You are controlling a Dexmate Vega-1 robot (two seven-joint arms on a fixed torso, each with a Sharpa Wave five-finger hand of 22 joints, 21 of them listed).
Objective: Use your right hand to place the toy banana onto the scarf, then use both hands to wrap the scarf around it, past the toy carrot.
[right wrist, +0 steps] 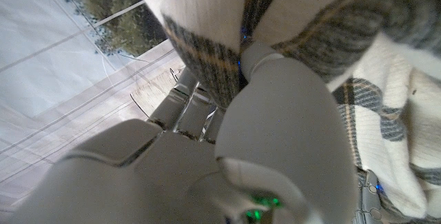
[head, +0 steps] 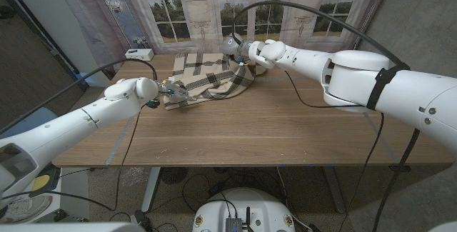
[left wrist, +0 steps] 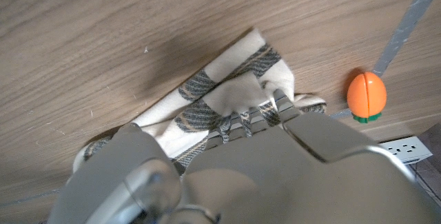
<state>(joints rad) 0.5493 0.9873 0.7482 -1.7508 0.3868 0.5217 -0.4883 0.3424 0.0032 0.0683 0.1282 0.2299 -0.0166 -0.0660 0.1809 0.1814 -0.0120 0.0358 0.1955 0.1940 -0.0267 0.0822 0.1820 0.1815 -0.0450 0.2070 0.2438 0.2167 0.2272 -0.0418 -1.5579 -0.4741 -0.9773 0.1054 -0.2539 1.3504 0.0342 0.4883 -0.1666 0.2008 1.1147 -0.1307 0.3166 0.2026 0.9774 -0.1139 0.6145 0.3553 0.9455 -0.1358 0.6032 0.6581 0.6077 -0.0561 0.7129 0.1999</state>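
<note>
Only the right robot hand grips the scarf (head: pixel 211 75).
Keep your right robot hand (head: pixel 246 52) grasping and close your left robot hand (head: pixel 170 89); fold evenly across centre frame.

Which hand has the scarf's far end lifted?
The right hand: it grips the scarf at the far end, raised; the left hand is open at the near corner, low.

From my station I count one plaid scarf (head: pixel 207 75) on the surface (head: pixel 271 128), and one orange toy carrot (left wrist: pixel 366 96) beside it in the left wrist view. Two robot hands are in play, the left hand (head: pixel 170 89) and the right hand (head: pixel 239 50). One white power strip (head: pixel 139 54) sits at the far corner.
</note>
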